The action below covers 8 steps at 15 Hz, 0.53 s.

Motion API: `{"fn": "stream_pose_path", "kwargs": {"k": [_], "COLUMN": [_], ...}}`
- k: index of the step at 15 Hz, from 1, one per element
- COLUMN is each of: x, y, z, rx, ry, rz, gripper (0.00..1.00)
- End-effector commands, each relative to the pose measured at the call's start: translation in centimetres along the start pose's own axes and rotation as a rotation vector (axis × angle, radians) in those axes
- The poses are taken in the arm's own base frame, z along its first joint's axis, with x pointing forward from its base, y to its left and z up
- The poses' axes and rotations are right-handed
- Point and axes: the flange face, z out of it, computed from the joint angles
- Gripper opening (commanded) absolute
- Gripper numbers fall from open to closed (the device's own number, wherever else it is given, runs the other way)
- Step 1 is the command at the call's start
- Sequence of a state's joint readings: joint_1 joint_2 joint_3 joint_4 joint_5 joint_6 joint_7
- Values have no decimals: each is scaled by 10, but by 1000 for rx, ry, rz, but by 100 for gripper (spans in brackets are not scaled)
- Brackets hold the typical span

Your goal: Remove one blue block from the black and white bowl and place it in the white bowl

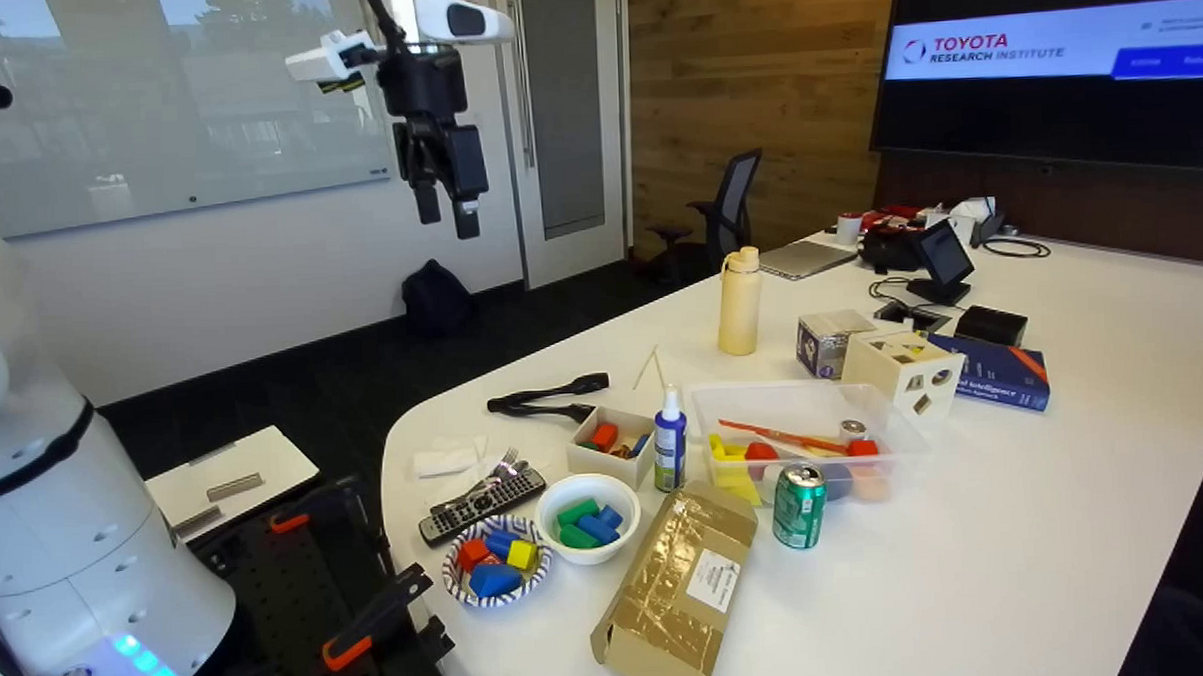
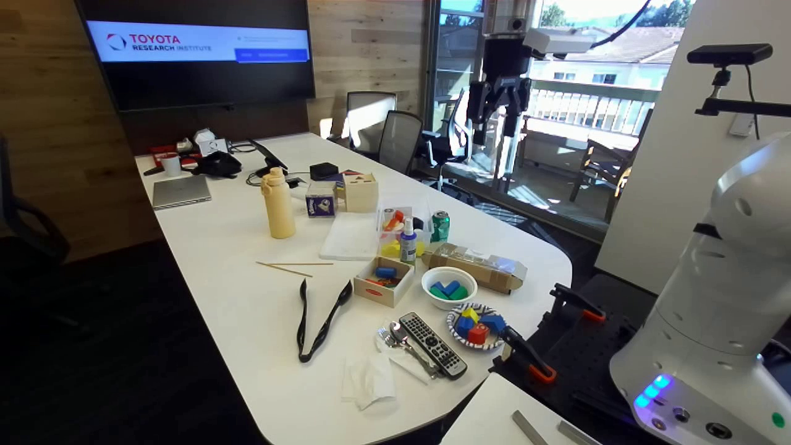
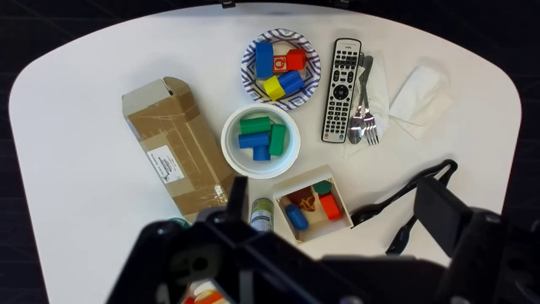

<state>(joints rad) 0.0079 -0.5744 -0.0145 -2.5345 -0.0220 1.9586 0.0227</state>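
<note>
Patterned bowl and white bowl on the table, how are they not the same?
The patterned bowl has dark zigzags; the white bowl is plain. The patterned bowl holds a yellow block; the white bowl has none, but holds green blocks. The patterned bowl looks shallower than the white bowl. Both are round and hold two blue blocks each.

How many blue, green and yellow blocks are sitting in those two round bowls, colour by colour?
Blue blocks: 4 (2 in the patterned bowl, 2 in the white bowl)
Green blocks: 2, both in the white bowl
Yellow block: 1, in the patterned bowl
Total: 7
</note>
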Motion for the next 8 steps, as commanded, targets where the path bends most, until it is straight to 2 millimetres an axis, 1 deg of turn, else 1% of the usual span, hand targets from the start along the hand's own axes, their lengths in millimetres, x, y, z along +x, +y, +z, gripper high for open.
{"fn": "stream_pose_path", "kwargs": {"k": [1,3,6,8], "x": [9,9,3,-4], "y": [22,32,45,47], "z": [81,130,209,250], "rx": [27,52,102,140], "ry": [-28,-44,-87,-109], "rz": [-7,-25,-40,-31], "gripper": [100,100,100,100]}}
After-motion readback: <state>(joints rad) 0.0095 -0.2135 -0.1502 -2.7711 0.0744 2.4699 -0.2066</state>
